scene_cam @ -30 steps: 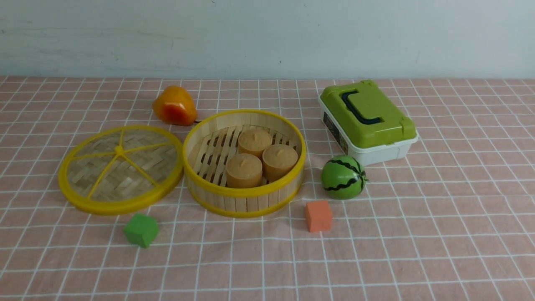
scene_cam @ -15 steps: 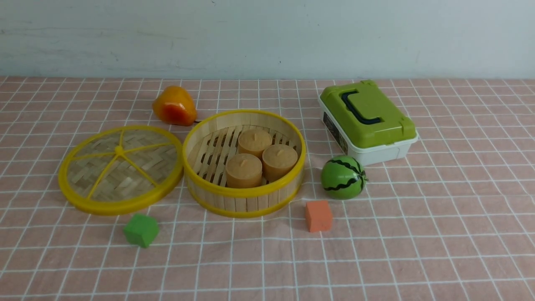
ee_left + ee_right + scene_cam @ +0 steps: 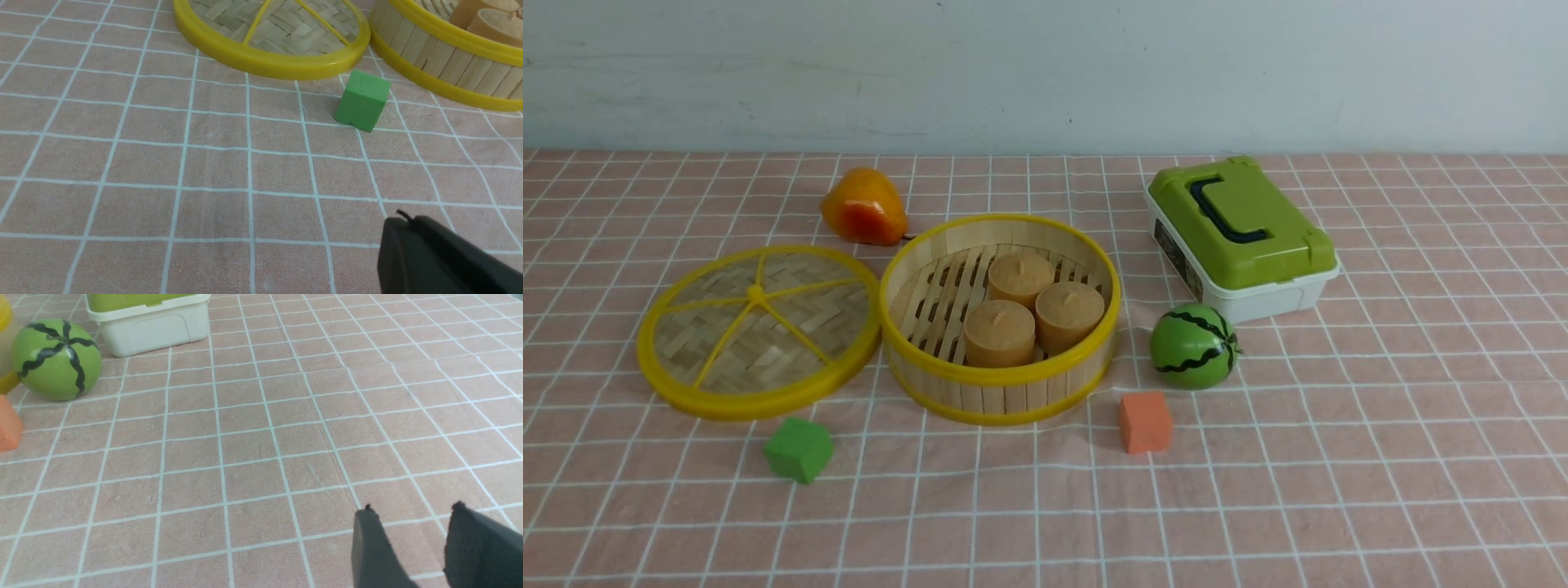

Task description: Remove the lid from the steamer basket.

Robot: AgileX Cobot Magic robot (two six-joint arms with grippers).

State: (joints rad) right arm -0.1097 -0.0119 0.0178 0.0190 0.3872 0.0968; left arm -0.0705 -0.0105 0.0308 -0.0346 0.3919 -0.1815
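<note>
The lid [image 3: 758, 331], woven bamboo with a yellow rim and spokes, lies flat on the cloth just left of the steamer basket [image 3: 1001, 318]. The basket is uncovered and holds three tan cakes [image 3: 1033, 306]. Lid [image 3: 271, 36] and basket [image 3: 445, 53] also show in the left wrist view. My left gripper [image 3: 402, 222] is shut and empty, over bare cloth on the near side of the lid. My right gripper [image 3: 412, 510] is open and empty over bare cloth, well right of the basket. Neither gripper shows in the front view.
A green cube [image 3: 798, 449] sits in front of the lid, an orange cube [image 3: 1145, 421] in front of the basket. A toy watermelon [image 3: 1192, 345] and a white box with green lid [image 3: 1241, 237] stand right of the basket. An orange fruit [image 3: 863, 206] lies behind.
</note>
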